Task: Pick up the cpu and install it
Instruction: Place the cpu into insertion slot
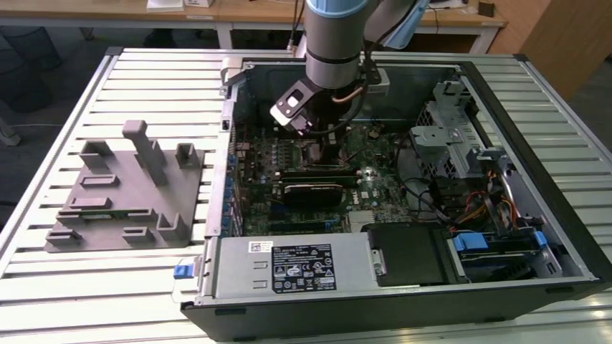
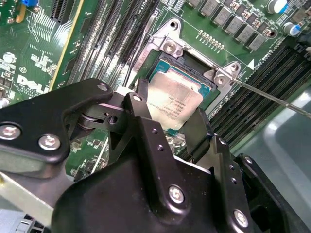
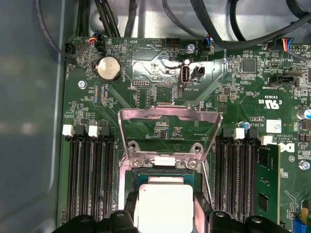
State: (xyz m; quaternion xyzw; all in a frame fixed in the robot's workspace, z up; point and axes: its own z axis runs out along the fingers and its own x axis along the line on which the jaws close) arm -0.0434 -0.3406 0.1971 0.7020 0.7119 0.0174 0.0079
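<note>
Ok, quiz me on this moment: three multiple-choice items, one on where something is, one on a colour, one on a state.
1. Where is the cpu?
A) on the grey tray
B) between the fingers of the gripper, over the socket
C) on the power supply

2. The cpu's top is:
A) black
B) blue
C) pale silver-grey

3. The socket's load plate is:
A) swung open
B) closed over the cpu
C) lying on the table

Answers:
1. B, the fingers flank the chip above the socket in both wrist views.
2. C, its metal top shows pale silver-grey.
3. A, the plate lies back from the socket, with the board visible through it.
</note>
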